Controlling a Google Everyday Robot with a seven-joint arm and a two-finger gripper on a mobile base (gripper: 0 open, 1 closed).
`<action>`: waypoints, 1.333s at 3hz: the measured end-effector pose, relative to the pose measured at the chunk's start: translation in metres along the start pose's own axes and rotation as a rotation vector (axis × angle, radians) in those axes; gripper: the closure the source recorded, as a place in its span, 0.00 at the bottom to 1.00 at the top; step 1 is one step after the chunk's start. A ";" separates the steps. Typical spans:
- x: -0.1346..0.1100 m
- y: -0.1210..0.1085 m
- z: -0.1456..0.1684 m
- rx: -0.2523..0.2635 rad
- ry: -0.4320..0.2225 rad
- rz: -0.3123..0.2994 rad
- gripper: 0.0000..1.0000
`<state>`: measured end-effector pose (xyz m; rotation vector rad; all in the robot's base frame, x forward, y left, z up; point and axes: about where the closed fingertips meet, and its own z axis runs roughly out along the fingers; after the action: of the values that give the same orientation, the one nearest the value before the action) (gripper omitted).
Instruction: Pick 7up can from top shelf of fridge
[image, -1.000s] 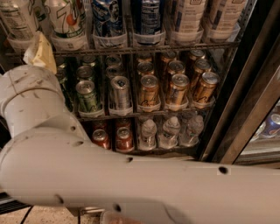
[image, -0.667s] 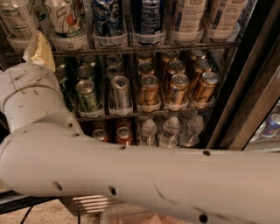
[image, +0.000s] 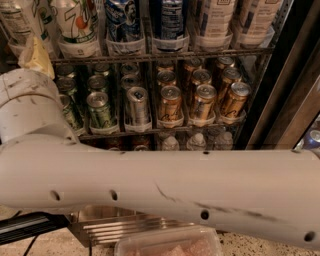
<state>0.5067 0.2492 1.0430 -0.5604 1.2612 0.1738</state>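
Part of the gripper pokes up at the left, a small pale yellow piece above the round joint of the arm. We see too little of it, so we cannot tell if it is open or closed. It sits in front of the left end of the top shelf, a dark wire rack.

The 7up can stands just above and to the right of the gripper. It is white with a green logo and a red dot, and it stands upright in a clear cup holder on the top shelf. The gripper looks close to it but not touching.

Next to the 7up can on the right we see two blue cans, then pale cans. On the rack below stand short green cans, a silver can and gold cans. Under those we see the tops of small bottles.

The fat white arm runs across the whole lower half of our view and hides much of the fridge. Below the arm we see a ribbed steel panel and the edge of a clear plastic box.
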 end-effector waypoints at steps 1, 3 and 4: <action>-0.005 -0.005 0.008 0.031 -0.015 -0.004 0.40; -0.016 -0.024 0.015 0.107 -0.041 -0.016 0.42; -0.019 -0.029 0.018 0.132 -0.044 -0.016 0.44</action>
<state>0.5284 0.2362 1.0727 -0.4508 1.2152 0.0884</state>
